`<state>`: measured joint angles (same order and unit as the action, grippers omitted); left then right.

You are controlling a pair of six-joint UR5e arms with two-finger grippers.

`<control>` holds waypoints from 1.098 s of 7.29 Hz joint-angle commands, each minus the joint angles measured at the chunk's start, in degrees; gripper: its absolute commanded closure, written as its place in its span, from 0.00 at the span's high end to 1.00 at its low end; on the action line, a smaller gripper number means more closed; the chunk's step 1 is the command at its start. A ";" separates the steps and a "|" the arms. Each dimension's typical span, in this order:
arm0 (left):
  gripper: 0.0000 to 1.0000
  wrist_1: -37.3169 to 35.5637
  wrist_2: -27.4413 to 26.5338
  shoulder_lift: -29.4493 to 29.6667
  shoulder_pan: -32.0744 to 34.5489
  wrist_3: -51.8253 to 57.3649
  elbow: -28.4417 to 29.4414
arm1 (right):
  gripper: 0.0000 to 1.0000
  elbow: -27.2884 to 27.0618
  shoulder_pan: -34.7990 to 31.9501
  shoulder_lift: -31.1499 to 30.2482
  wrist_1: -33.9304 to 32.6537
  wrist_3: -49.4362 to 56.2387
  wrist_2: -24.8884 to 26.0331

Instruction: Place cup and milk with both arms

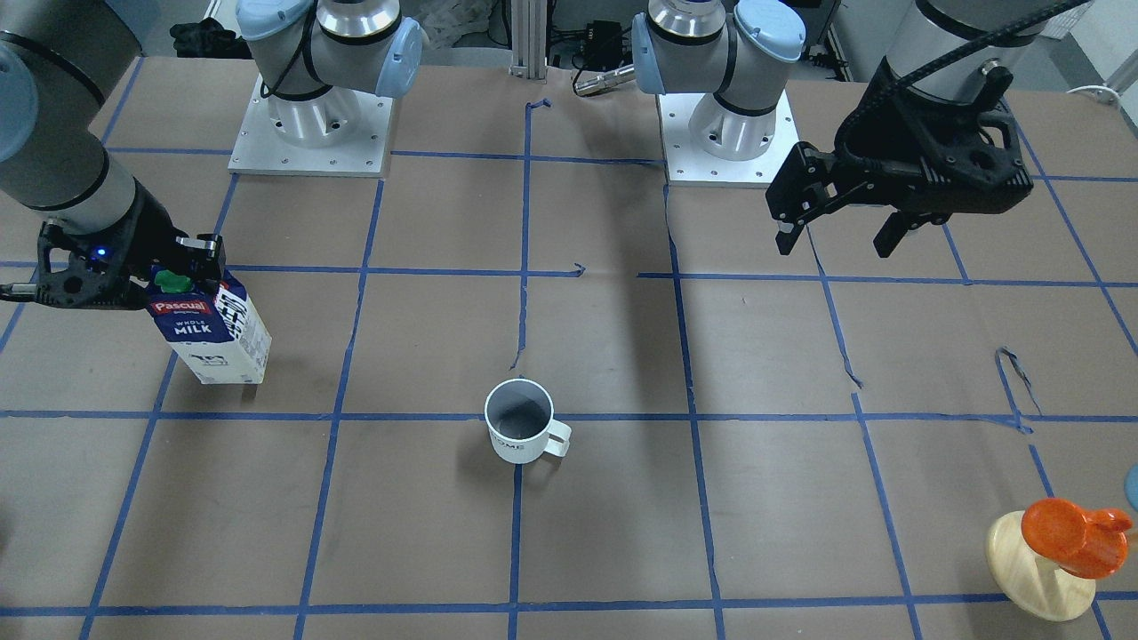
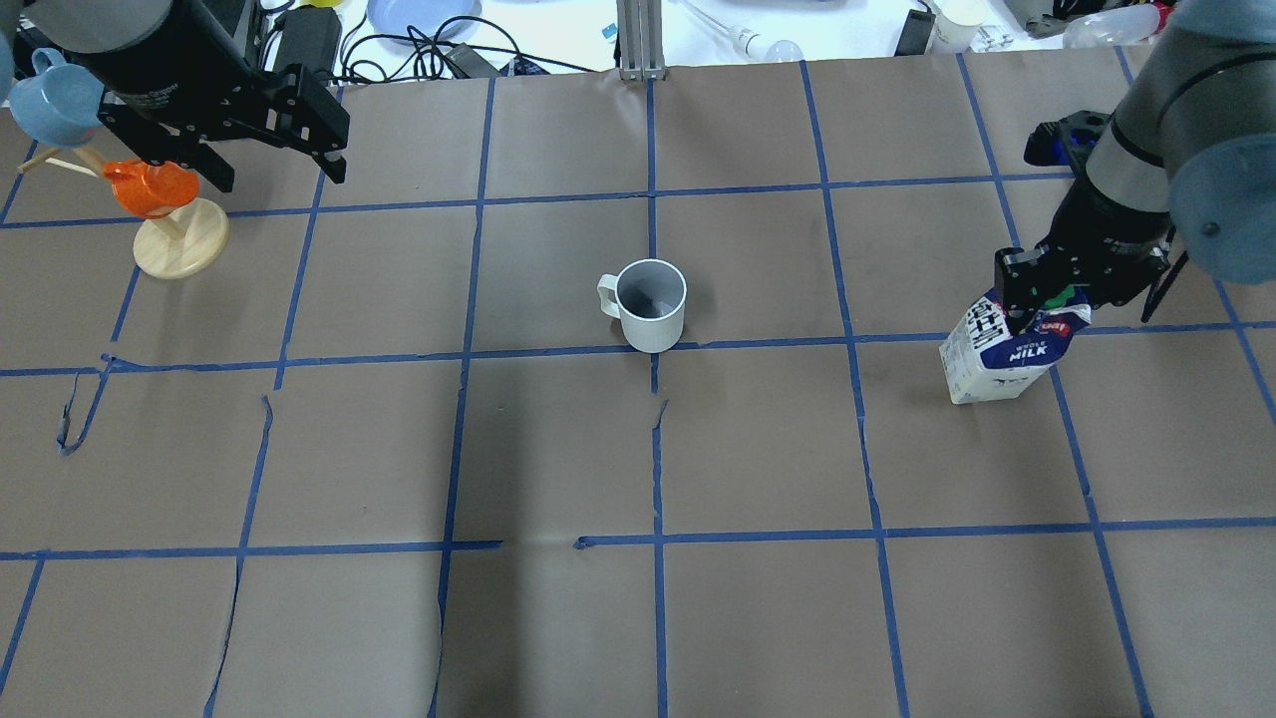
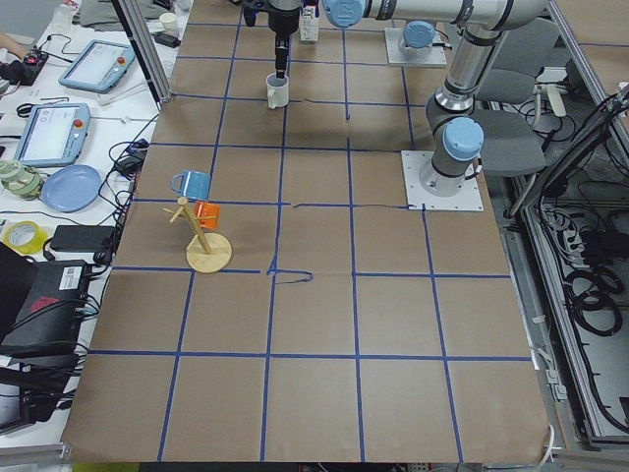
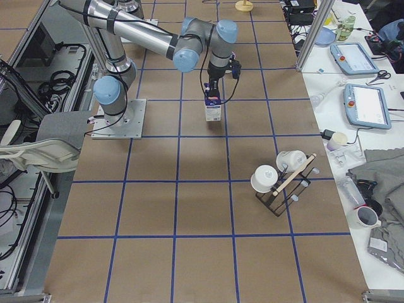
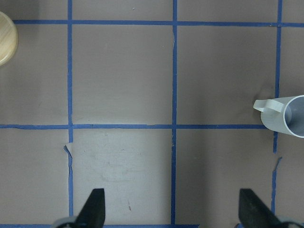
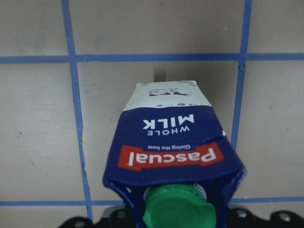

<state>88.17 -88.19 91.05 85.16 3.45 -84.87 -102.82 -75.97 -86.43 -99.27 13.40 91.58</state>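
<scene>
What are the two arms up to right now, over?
Right gripper shut on milk. Left gripper open, empty, apart from cup. Orange cup on stand aside, not between them.

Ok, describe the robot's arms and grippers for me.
The left arm and right arm are silver-grey tubes with light-blue joint caps. The left gripper and right gripper are black, angular and two-fingered. A black sleeved cable runs down the left wrist, and a blue light glows on the right.

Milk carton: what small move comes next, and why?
Probably ease it toward the white mug: the right end effector clamps the top of the milk carton off to one side, while the mug stands alone mid-table and the left end effector hangs open.
</scene>
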 commanded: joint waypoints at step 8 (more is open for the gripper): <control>1.00 0.07 -0.85 -0.26 0.00 -0.02 -0.12 | 0.31 19.85 -24.48 17.87 -0.31 -26.48 -6.77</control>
<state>88.23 -89.00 90.70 85.17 3.50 -84.92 -82.98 -98.23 -69.18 -99.50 -11.08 85.10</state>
